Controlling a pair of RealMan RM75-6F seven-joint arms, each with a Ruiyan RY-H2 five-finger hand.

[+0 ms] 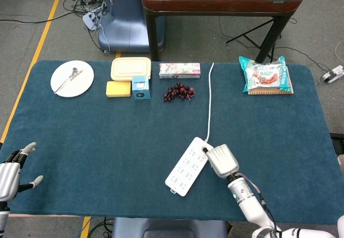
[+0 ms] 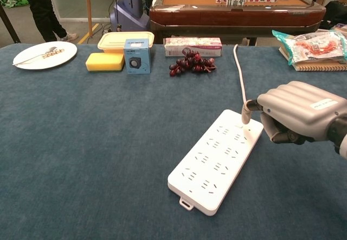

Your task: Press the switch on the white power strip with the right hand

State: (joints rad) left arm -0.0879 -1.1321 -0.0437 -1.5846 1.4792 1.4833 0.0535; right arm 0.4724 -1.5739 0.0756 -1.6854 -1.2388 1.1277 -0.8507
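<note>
The white power strip (image 1: 189,165) (image 2: 217,158) lies slanted on the blue table, its white cord (image 1: 209,99) running off toward the far edge. Its switch (image 2: 238,125) is near the cord end. My right hand (image 1: 222,161) (image 2: 294,112) hovers at that end, most fingers curled in and holding nothing. One extended fingertip (image 2: 248,109) sits just above the strip's far corner, close to the switch; I cannot tell whether it touches. At the near left edge my left hand (image 1: 12,171) hovers with its fingers spread.
Along the far side sit a white plate (image 1: 72,78), a yellow sponge (image 1: 118,88), a cream lidded box (image 1: 130,67), a small blue box (image 1: 141,87), grapes (image 1: 179,92), a flat pack (image 1: 179,70) and a snack bag (image 1: 266,76) on a notebook.
</note>
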